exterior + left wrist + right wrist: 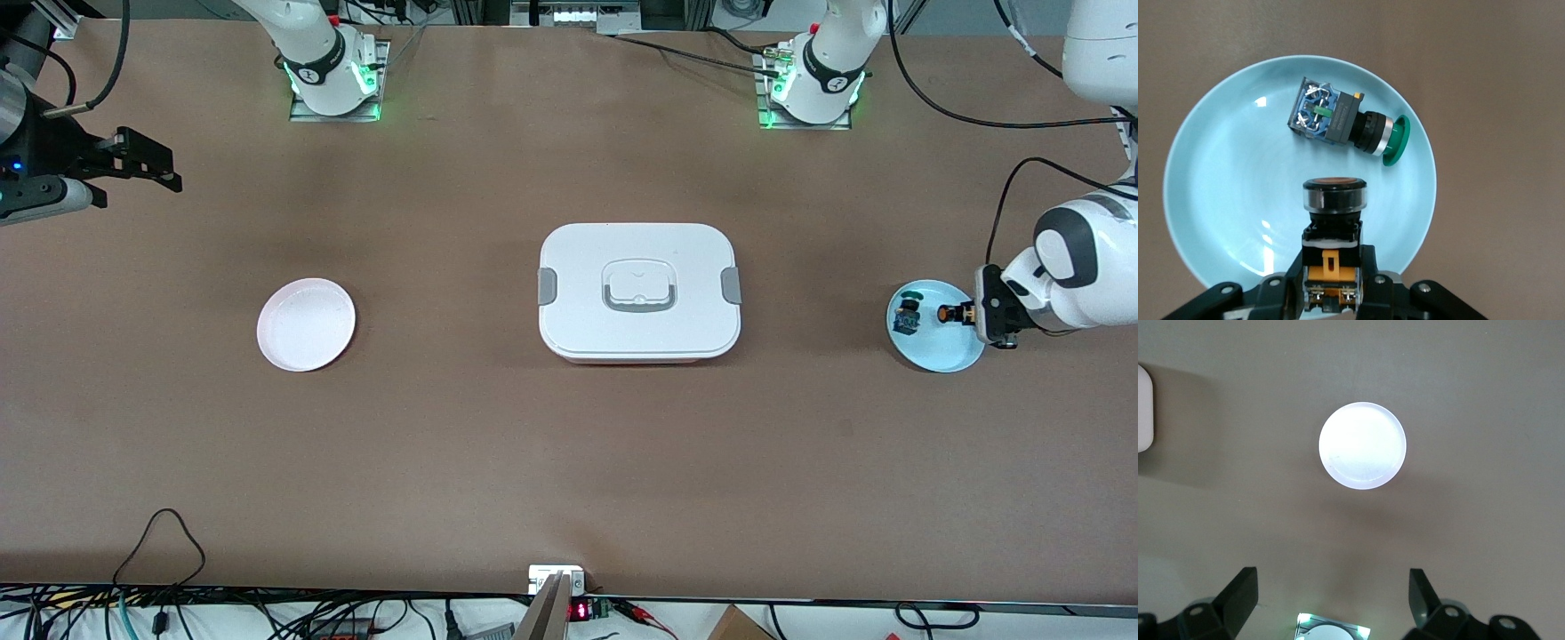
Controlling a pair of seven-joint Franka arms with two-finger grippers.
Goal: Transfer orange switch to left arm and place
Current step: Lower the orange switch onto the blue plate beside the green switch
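Observation:
The orange switch (945,313) has a black body and an orange cap, and it sits over the pale blue plate (944,357) at the left arm's end of the table. My left gripper (965,313) is shut on its body, with the cap pointing away from the fingers. In the left wrist view the switch (1335,193) shows between the fingers (1369,267), above the plate (1218,200). I cannot tell whether it is touching the plate. The white box (638,289) stands at the table's middle. My right gripper (147,167) is open and empty, up in the air at the right arm's end.
A green-capped switch (907,313) lies on its side in the blue plate, beside the orange one; it also shows in the left wrist view (1338,123). An empty pinkish-white plate (306,324) sits toward the right arm's end; the right wrist view shows it (1362,445) below my right gripper (1331,587).

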